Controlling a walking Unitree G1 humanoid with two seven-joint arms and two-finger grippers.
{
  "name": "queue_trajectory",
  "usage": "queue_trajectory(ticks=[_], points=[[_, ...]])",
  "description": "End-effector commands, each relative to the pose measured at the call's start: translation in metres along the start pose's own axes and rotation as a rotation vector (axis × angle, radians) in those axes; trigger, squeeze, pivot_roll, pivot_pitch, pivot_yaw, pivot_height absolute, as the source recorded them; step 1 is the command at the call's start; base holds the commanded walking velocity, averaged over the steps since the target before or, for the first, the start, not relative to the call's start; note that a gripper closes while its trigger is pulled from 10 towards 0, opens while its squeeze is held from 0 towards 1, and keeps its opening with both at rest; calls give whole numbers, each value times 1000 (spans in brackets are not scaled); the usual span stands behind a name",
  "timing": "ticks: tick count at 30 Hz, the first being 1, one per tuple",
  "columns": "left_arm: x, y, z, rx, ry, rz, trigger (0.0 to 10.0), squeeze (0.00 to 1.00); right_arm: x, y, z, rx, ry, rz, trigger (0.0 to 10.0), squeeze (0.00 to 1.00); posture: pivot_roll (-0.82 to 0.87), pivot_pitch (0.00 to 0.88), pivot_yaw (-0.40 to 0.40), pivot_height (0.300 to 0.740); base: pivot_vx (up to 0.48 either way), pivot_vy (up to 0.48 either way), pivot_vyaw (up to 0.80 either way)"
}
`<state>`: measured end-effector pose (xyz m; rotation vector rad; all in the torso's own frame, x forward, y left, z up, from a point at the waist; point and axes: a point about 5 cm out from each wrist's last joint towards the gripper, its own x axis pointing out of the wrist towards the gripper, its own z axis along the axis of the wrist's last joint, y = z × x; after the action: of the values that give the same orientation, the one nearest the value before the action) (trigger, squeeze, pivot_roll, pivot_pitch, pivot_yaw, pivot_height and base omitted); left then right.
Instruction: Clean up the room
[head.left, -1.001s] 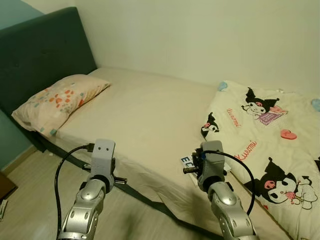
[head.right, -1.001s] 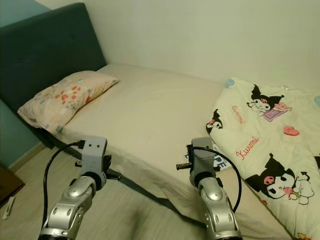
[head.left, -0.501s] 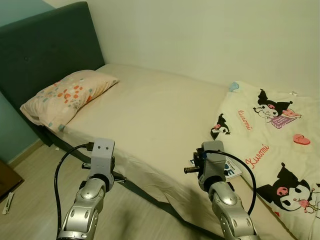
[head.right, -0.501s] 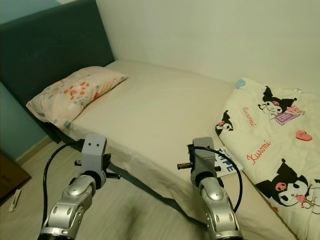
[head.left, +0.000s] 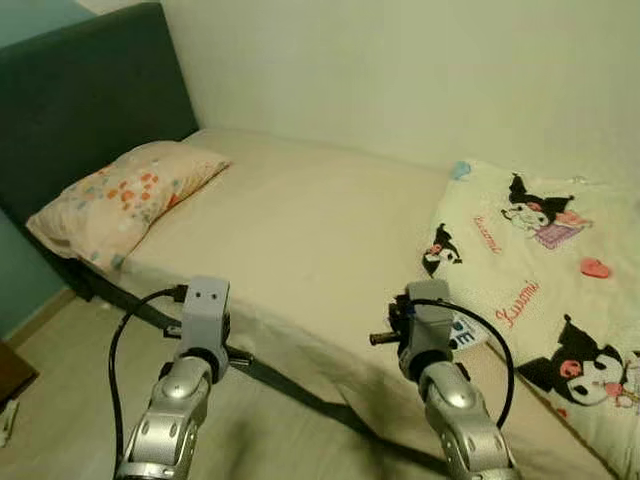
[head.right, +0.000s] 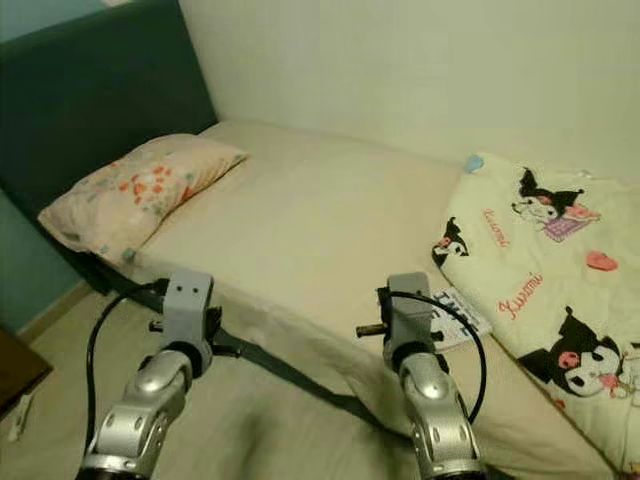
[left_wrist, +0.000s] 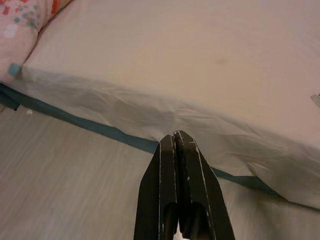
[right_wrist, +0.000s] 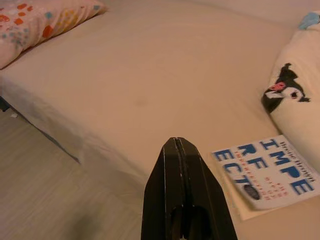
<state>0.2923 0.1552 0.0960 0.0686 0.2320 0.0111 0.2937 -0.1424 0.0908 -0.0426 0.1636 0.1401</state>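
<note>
1. The book (right_wrist: 267, 170) lies on the bed (head.left: 300, 230) just beside the quilt (head.left: 540, 270); in the head views the right arm hides most of it.
2. Left hand (left_wrist: 177, 145) and right hand (right_wrist: 176, 150) are both closed and empty.
3. The view has swung since half a second ago; the bedding lies as before.

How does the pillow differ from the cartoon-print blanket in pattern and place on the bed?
The pillow bears small orange and teal flowers; the cartoon-print blanket shows black cartoon figures with pink hearts and red script. The pillow lies by the dark headboard; the blanket covers the opposite end. Both are cream and rest on the mattress.
</note>
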Motion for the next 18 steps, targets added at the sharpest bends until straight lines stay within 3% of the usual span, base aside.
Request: queue_trajectory(ticks=[1, 11, 18], points=[[0, 4, -5, -7, 18, 21, 10000, 0, 0, 2, -3, 20, 18, 12, 10000, 0, -99, 86, 50, 740, 0, 0, 0], [0, 2, -9, 17, 26, 2, 10000, 0, 1, 1, -3, 24, 12, -6, 10000, 0, -102, 83, 58, 740, 0, 0, 0], [-4, 5, -18, -14, 16, 5, 10000, 0, -2, -11, -8, -67, 12, -115, 10000, 0, -110, 80, 57, 740, 0, 0, 0]])
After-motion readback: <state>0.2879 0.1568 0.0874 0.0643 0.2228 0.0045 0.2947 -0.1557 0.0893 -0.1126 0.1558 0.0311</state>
